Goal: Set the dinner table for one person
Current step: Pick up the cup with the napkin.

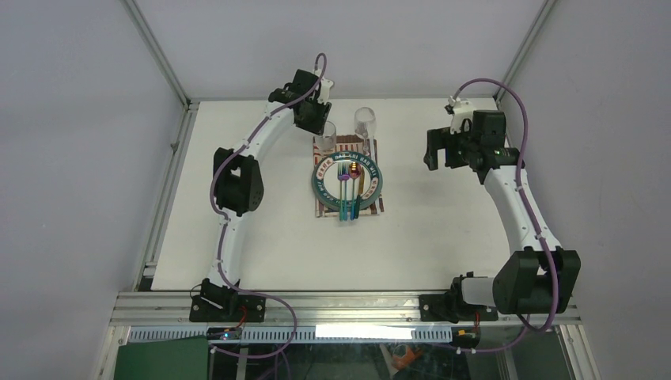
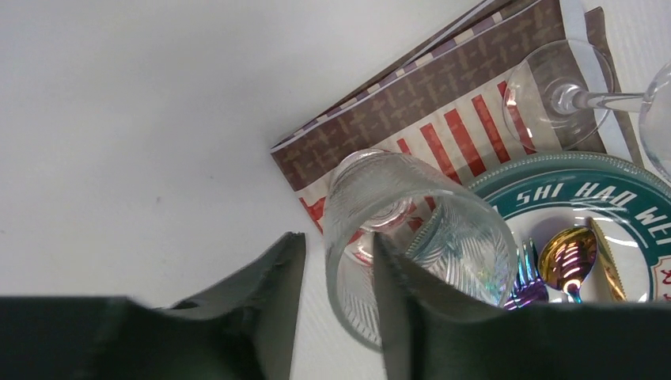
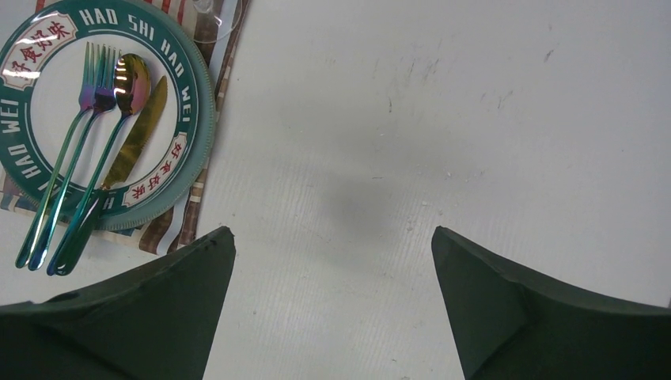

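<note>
Left fingers (image 2: 253, 317) half-narrowed astride the tumbler (image 2: 411, 237) wall, right fingers (image 3: 158, 309) wide; a slipping pinch could topple it onto the wine glass (image 2: 558, 91).

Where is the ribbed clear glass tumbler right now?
In the top view the tumbler stands at the striped placemat's far left corner, under the left gripper, left of the stemmed wine glass and just beyond the green-rimmed plate.

The top external camera looks steeply down from above and behind the arm bases, taking in the whole dinner table (image 1: 443, 237). Both wrist cameras look down at it from close by. All three views share the green-rimmed plate (image 1: 314, 181) and striped placemat (image 2: 443, 103).
</note>
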Controlling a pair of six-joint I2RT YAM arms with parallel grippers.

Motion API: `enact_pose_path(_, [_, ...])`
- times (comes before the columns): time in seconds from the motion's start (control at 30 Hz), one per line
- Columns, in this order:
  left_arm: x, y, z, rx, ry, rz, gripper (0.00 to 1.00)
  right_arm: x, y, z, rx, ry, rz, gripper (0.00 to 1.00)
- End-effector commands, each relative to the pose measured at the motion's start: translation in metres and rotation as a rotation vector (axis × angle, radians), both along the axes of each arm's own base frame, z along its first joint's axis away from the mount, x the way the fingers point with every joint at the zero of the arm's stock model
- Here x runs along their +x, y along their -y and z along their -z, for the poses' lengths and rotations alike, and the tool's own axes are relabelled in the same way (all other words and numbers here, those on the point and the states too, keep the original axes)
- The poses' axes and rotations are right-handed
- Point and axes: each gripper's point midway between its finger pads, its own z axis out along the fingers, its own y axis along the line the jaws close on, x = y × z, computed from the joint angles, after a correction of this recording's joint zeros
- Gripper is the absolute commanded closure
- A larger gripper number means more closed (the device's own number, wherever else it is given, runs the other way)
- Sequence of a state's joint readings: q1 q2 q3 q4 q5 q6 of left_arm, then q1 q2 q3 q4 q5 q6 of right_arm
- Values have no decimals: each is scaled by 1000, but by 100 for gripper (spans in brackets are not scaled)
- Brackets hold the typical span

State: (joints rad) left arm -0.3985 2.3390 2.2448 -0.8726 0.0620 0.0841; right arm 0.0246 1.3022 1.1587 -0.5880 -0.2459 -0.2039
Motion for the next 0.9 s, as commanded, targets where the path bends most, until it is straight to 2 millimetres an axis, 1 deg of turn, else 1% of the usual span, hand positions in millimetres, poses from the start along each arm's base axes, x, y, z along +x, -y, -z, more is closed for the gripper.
enact_pose_path(0.0, [-5,8,8,-2,-20,-2,71,3,1,-20,-18,91,-4,1])
enact_pose_path(0.03, [-5,7,9,2,-21,-3,82,2,1,-19,-19,90,-5,2])
enact_pose_path(0.07, [-5,6,8,10,-18,-8,95,1,1,-17,-21,86,-6,3])
enact_pose_path(0.1, [-5,5,7,18,-13,-15,100,1,1,-16,-23,86,-5,4])
enact_pose_path(0.2, [-6,1,2,34,0,-29,100,0,0,-12,-17,78,-12,7])
enact_pose_path(0.3, [-6,-7,-11,59,31,-45,100,0,-2,-8,-8,72,-17,9])
enact_pose_path(0.43, [-4,-27,-46,121,118,-81,100,-1,-3,-3,-5,67,-22,11])
enact_pose_path(0.53, [-3,-47,-79,163,191,-126,100,-1,-4,-2,-3,67,-26,12])
enact_pose_path(0.6, [-6,-59,-101,153,223,-151,100,-1,-4,-1,-3,70,-28,13])
enact_pose_path(0.63, [-7,-66,-108,142,223,-164,100,-2,-5,2,0,66,-29,14])
enact_pose_path(0.73, [-9,-96,-124,134,226,-215,100,-2,-5,5,-1,62,-35,14])
enact_pose_path(0.8, [-11,-128,-129,124,216,-255,100,-4,-5,7,-6,60,-37,14])
enact_pose_path(0.87, [-15,-160,-127,118,192,-290,100,-5,-4,9,-11,60,-39,13])
